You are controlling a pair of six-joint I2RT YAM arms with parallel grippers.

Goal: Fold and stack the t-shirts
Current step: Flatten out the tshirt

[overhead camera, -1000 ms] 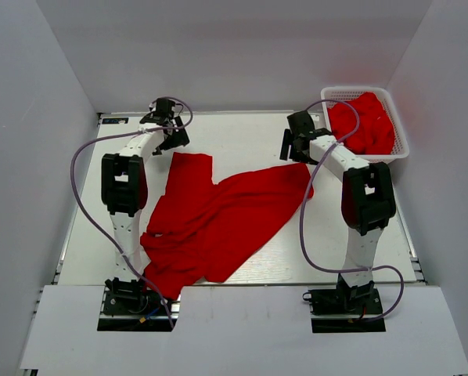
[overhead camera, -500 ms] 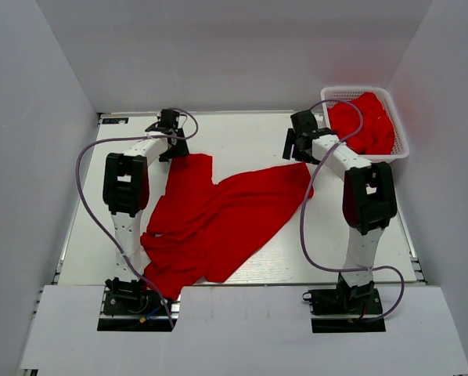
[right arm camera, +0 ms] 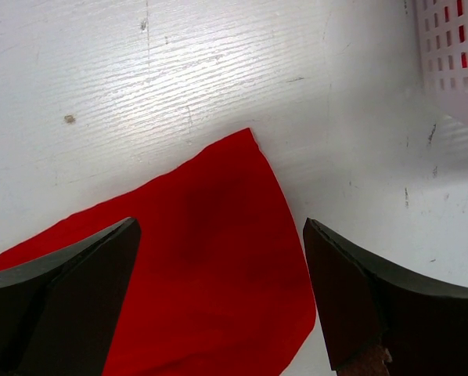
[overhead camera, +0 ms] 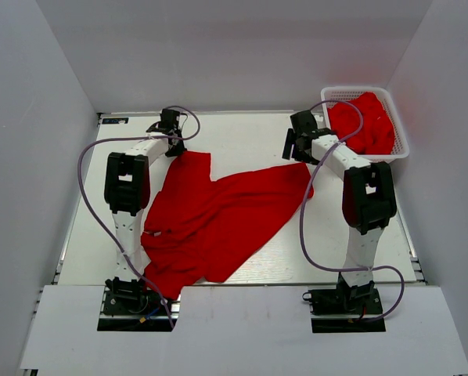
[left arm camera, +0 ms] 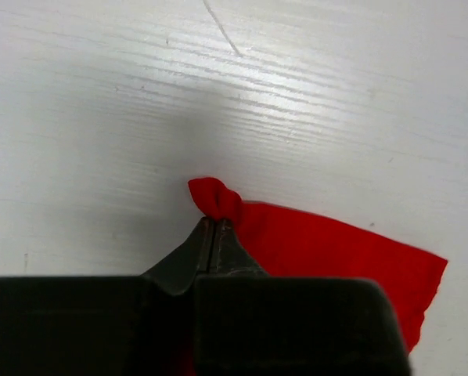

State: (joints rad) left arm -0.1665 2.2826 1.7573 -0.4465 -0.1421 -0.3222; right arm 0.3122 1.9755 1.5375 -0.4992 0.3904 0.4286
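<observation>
A bright red t-shirt [overhead camera: 218,211] lies spread and rumpled across the middle of the table. My left gripper [overhead camera: 174,149] sits at its far left corner, shut on a pinched bunch of the red cloth [left arm camera: 216,198]. My right gripper [overhead camera: 297,150] hovers over the shirt's far right corner [right arm camera: 218,258], jaws wide open with the cloth lying flat between the fingertips [right arm camera: 336,274]. More red t-shirts [overhead camera: 363,121] are heaped in the basket at the back right.
A white plastic mesh basket [overhead camera: 401,149] stands at the far right corner, its wall [right arm camera: 453,55] close to my right gripper. Grey walls enclose the table on three sides. Purple cables loop beside both arms.
My left gripper came down and right onto the shirt's far left corner and closed on it. The right gripper shifted only slightly and stayed open.
</observation>
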